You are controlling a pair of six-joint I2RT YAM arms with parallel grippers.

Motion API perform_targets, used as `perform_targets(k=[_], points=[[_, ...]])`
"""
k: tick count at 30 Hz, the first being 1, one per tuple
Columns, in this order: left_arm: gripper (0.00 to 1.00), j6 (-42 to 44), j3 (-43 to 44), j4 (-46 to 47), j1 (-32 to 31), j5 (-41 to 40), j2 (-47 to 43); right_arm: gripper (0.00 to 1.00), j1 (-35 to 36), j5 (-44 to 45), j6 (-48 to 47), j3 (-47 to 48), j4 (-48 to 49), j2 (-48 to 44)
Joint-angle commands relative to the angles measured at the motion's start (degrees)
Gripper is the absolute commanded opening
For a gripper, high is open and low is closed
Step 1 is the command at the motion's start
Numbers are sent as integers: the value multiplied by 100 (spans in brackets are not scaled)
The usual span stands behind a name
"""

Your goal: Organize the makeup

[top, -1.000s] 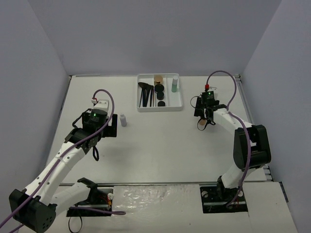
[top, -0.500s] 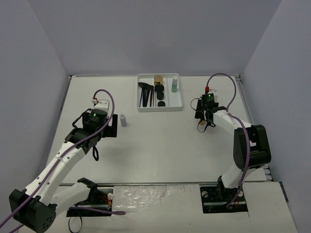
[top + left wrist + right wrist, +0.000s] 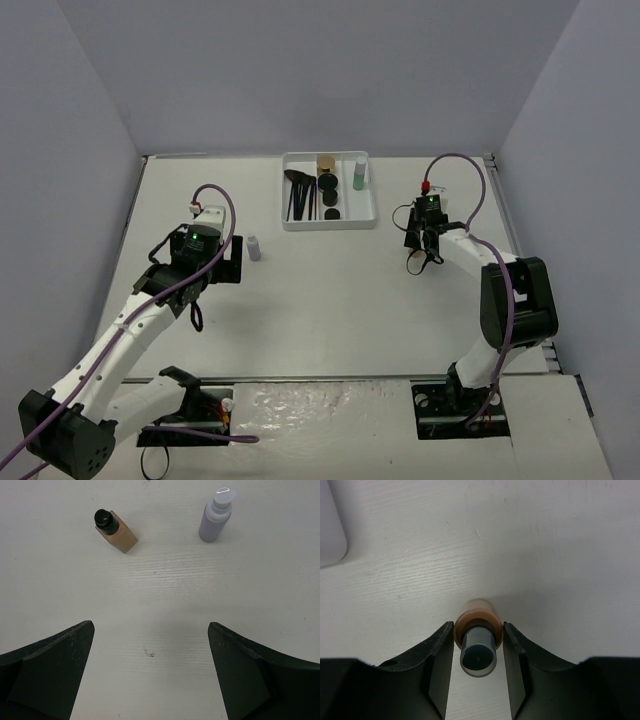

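Ahead and to the left of your right claw (image 3: 478, 628), across the table (image 3: 330, 300), sits the white tray (image 3: 330, 527). Only its rounded corner shows in the wrist view. From above it lies beyond the claw and toward the table's middle, well apart. I judge the coming move turns on that relation: lift, then carry forward and leftward into a compartment.

The right claw is clamped on the round tan bottle (image 3: 478, 611), with one finger against each side. The bottle's dark cap (image 3: 478, 655) faces the wrist camera, so its long axis is upright and runs along the fingers. I cannot tell whether its base is touching the table.

Your left claw (image 3: 150, 627) gapes wide with nothing between its fingers. Ahead of it and to the left is a black-capped square tan bottle (image 3: 120, 536), and ahead to the right is a pale pump bottle (image 3: 215, 520). Both appear upright, apart from each other and well clear of the fingers. The left arm is the nearer one for both.
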Motion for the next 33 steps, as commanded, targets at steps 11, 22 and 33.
perform_targets(k=[11, 22, 33], points=[[97, 60, 246, 275, 32, -82, 53, 0, 576, -448, -618, 2239, 7, 210], [97, 57, 220, 256, 32, -202, -15, 0, 1042, -359, -761, 3940, -27, 1844], [97, 58, 221, 249, 48, -242, 4, 0, 1095, -48, -873, 4724, 17, 2880]])
